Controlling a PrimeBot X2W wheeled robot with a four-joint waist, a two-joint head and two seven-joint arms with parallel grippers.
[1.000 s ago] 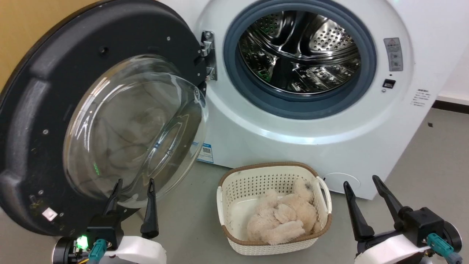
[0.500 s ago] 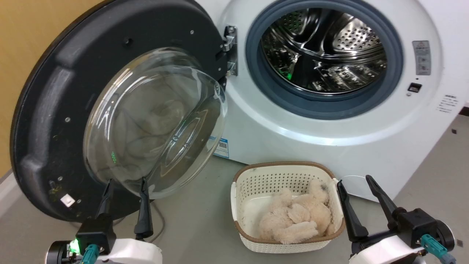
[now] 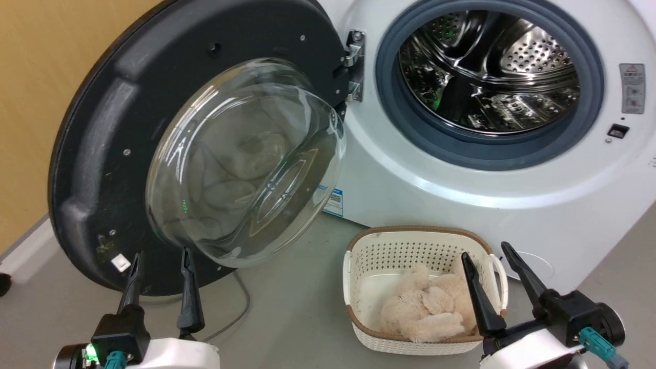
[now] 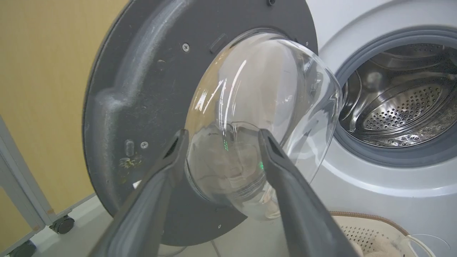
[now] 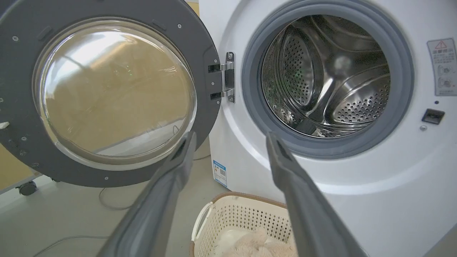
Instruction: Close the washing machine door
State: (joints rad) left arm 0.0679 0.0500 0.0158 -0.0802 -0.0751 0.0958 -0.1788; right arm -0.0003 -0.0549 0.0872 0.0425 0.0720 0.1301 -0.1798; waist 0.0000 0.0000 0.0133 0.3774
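Door (image 3: 102, 128) stands open: matt black face, bulging clear glass. Left gripper (image 3: 161, 252), right gripper (image 3: 484, 248): jaws parted, empty.

No wording legible. Washing machine (image 3: 461, 205) front: grey label (image 5: 442, 67) right of the drum opening (image 5: 326, 76), red warning triangle at its top, print too small. Blue-and-white sticker (image 5: 221, 173) lower left of the opening: QR code, print unreadable.

Head cam high, wrist cams low, all facing door (image 3: 102, 154).
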